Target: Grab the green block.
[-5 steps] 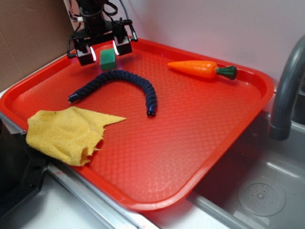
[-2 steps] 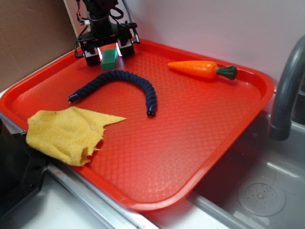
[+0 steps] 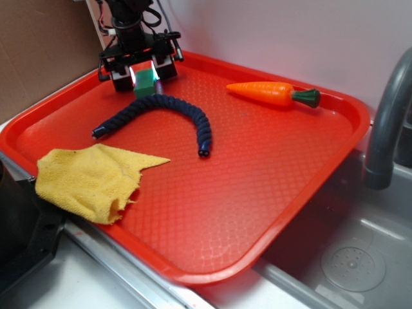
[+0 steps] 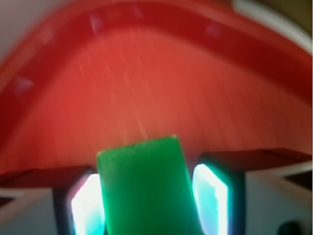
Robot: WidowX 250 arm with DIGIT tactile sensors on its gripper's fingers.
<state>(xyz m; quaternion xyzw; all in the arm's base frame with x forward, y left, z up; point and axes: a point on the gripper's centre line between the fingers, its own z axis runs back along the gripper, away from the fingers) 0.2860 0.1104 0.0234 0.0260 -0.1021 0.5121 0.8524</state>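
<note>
On the counter [image 3: 84, 283] sits one big red tray [image 3: 270, 212], and it holds four things: one green block [image 3: 145, 82], one orange toy carrot [image 3: 273, 93] with a dark green leafy end, one dark blue bendy rope [image 3: 164, 112] shaped like an arch, and one yellow cloth [image 3: 90, 180]. The tool [image 3: 143, 69] reaches down into it. The cloth lies at the near left side and hangs a little over the tray's edge. The blue rope lies in the middle left part of the tray. The carrot lies at the far side, to the right, well apart from the block. To the right of the tray is a grey sink [image 3: 347, 257] with one grey tap [image 3: 386, 122] above it. The green block is in the far left corner of the tray, just beyond the top of the blue rope. It sits right between the two fingers of the tool. In the wrist view the green block [image 4: 146, 191] fills the gap, with one bright finger pad [image 4: 88, 205] on its left and one on its right, both pressed close against its sides. The tool [image 4: 149, 200] looks clenched on the block. I cannot tell if the block is lifted or rests on the tray.
</note>
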